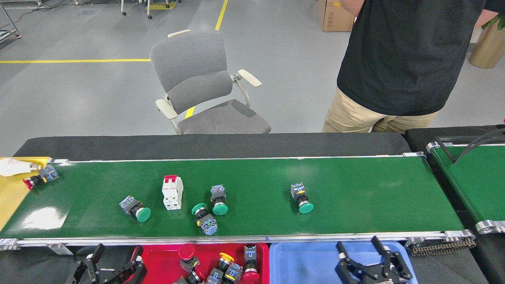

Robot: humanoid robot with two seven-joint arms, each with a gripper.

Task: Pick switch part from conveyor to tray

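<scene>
The conveyor (355, 197) runs across the view with several switch parts lying on it. Green-capped ones lie at left (136, 209), mid (218, 199), near the front rail (205, 219) and right (302, 198). A red-capped one (39, 177) sits at the belt's left end. Below the front rail, the red tray (161, 260) holds several switch parts and the blue tray (303, 262) shows bare floor. My left gripper (118, 252) is open and empty, just left of the red tray. Over the blue tray, my right gripper (357, 246) is also open and empty.
A white breaker with a red top (172, 192) stands on the belt. A person in a black shirt (394, 59) stands behind the belt at right, beside a grey chair (201, 83). A second green belt (473, 177) lies at far right. A light bulb (12, 167) lies on a yellow surface at left.
</scene>
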